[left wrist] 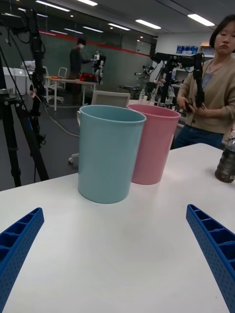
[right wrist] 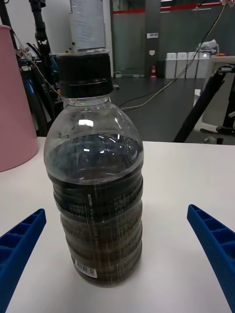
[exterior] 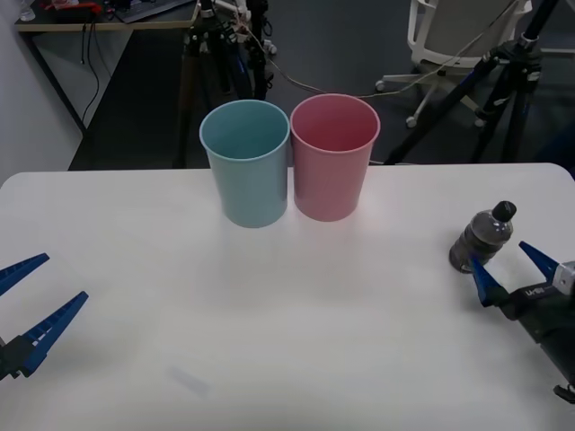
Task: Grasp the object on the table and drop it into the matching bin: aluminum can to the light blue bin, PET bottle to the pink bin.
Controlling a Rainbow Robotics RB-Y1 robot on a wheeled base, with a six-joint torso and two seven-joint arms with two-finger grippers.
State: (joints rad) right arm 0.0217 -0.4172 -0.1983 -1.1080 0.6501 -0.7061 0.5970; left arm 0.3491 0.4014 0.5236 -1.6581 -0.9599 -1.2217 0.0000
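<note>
The PET bottle (exterior: 483,238), small, dark grey-brown and ribbed with a black cap, stands upright on the white table (exterior: 269,314) near its right edge. My right gripper (exterior: 503,262) is open just in front and to the right of it, fingertips close to its base. In the right wrist view the bottle (right wrist: 95,195) stands centred just ahead of the spread blue fingers (right wrist: 19,244). The light blue bin (exterior: 246,162) and the pink bin (exterior: 333,154) stand side by side at the table's far middle. My left gripper (exterior: 63,277) is open and holds nothing at the front left, low over the table.
In the left wrist view the light blue bin (left wrist: 107,151) is nearer than the pink bin (left wrist: 154,142), with the bottle (left wrist: 226,164) far off. Tripods (exterior: 503,81) and a chair (exterior: 458,36) stand beyond the table's far edge. A wide stretch of tabletop lies between the bins and both grippers.
</note>
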